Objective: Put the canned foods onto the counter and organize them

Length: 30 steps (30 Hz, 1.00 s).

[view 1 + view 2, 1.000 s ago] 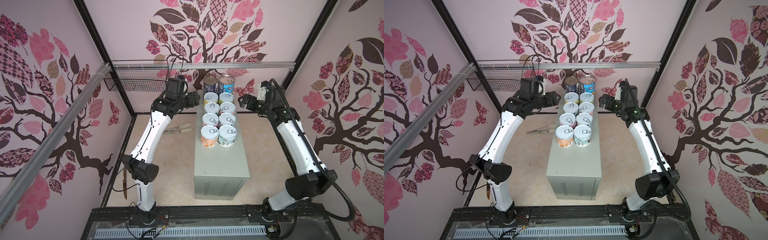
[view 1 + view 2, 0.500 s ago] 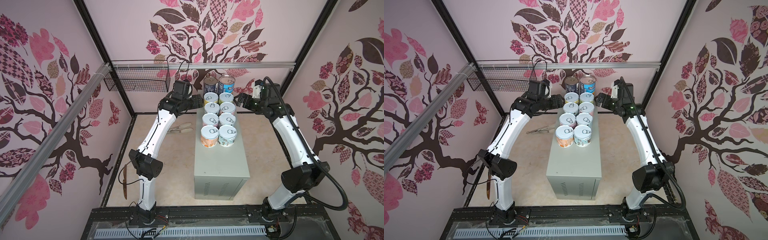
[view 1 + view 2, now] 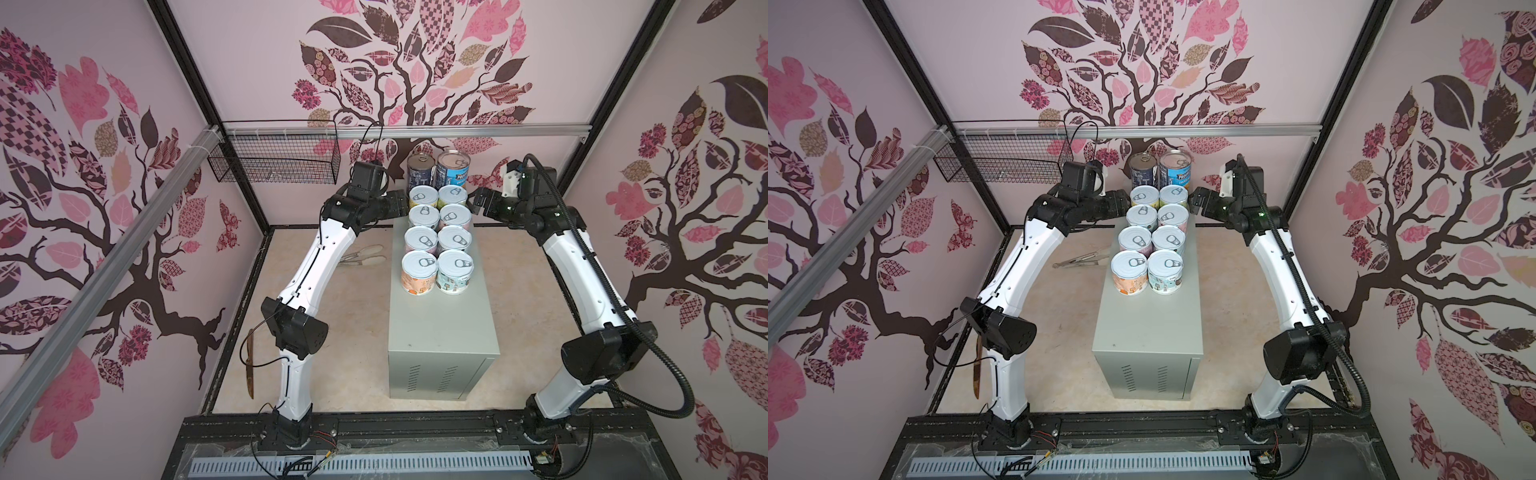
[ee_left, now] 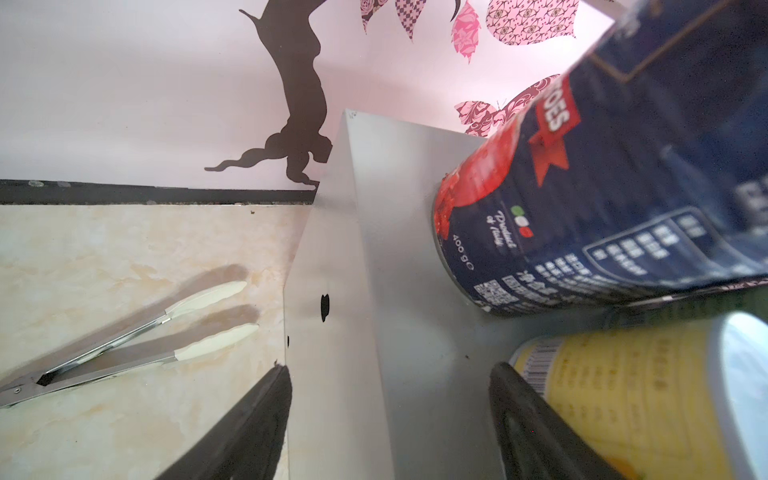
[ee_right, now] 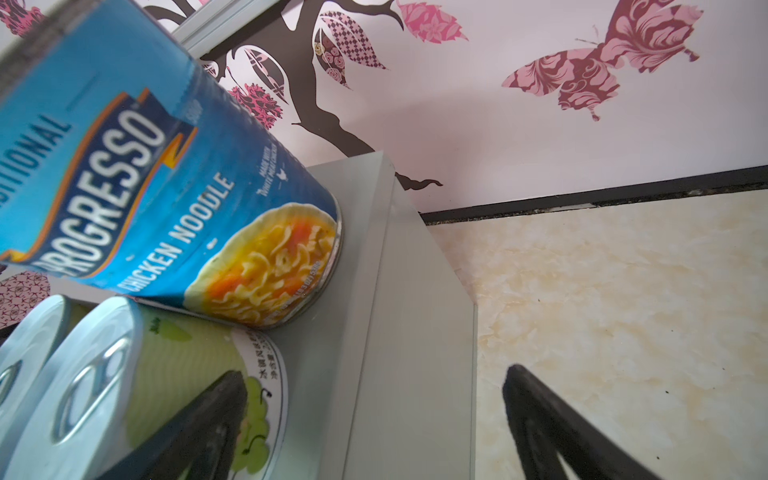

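Note:
The canned foods stand in two columns on the back half of the counter (image 3: 442,324) (image 3: 1150,324). A navy tin (image 3: 419,172) and a blue tin (image 3: 453,170) are the tall ones at the rear. In front of them are several short pull-tab tins, down to the front pair (image 3: 419,272) (image 3: 456,270). My left gripper (image 3: 401,205) (image 4: 390,370) is open and empty beside the yellow-label tin (image 4: 623,395), below the navy tin (image 4: 602,199). My right gripper (image 3: 476,203) (image 5: 374,372) is open and empty beside the green-label tin (image 5: 178,374), near the blue tin (image 5: 166,187).
Metal tongs (image 3: 365,259) (image 4: 145,336) with cream tips lie on the beige floor left of the counter. A black wire basket (image 3: 274,160) hangs on the back-left rail. A thin brown stick (image 3: 249,365) lies by the left floor edge. The counter's front half is bare.
Both grippers have moved inward to the rearmost short tins, the left one rightward and the right one leftward. Their jaws have kept the same spread. Only the yellow-label tin has shifted, slightly rightward.

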Available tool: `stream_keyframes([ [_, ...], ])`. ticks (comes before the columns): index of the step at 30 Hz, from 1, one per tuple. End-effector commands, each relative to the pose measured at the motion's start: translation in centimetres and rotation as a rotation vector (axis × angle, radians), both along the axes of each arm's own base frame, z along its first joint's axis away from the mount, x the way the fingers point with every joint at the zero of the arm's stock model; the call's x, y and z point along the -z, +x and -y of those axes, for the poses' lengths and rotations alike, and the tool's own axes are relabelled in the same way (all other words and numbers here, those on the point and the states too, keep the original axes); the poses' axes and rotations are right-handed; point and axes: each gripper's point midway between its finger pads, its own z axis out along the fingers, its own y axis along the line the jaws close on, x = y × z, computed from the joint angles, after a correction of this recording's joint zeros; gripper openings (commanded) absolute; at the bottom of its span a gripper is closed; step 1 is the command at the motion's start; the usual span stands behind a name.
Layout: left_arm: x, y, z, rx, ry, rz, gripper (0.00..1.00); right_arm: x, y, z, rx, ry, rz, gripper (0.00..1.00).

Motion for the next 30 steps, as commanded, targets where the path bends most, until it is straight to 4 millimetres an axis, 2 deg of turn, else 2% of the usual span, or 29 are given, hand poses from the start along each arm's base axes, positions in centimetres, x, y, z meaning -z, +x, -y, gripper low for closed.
stream_keyframes([
  [1, -3.0, 0.0, -1.8, -0.038, -0.043, 0.055, 0.79, -1.1, 0.4, 1.5, 0.029, 0.018, 0.010, 1.00],
  [4, -3.9, 0.5, -3.9, -0.080, -0.078, 0.072, 0.79, -1.9, 0.4, 4.1, 0.091, 0.049, 0.026, 1.00],
  [6, -4.4, 1.0, -4.7, -0.091, -0.104, 0.078, 0.79, -2.2, 0.5, 5.2, 0.114, 0.071, 0.032, 1.00],
  [10, -4.6, 2.2, -4.4, -0.077, -0.125, 0.090, 0.79, -3.0, 1.5, 6.0, 0.136, 0.075, 0.043, 1.00],
  [15, -3.7, 4.2, -3.9, -0.092, -0.142, 0.097, 0.79, -3.4, 3.7, 6.3, 0.146, 0.086, 0.042, 1.00],
  [16, -3.8, 4.5, -3.8, -0.091, -0.144, 0.106, 0.79, -3.0, 4.2, 6.3, 0.147, 0.087, 0.030, 1.00],
  [19, -4.2, 5.5, -3.4, -0.069, -0.143, 0.151, 0.80, -3.4, 5.4, 6.3, 0.143, 0.098, 0.039, 1.00],
  [25, -4.0, 7.6, -4.0, -0.080, -0.205, 0.164, 0.81, -2.9, 7.1, 5.6, 0.104, 0.132, 0.035, 1.00],
  [30, -4.0, 8.5, -3.3, -0.065, -0.233, 0.186, 0.81, -1.7, 8.0, 4.3, 0.044, 0.144, 0.024, 1.00],
])
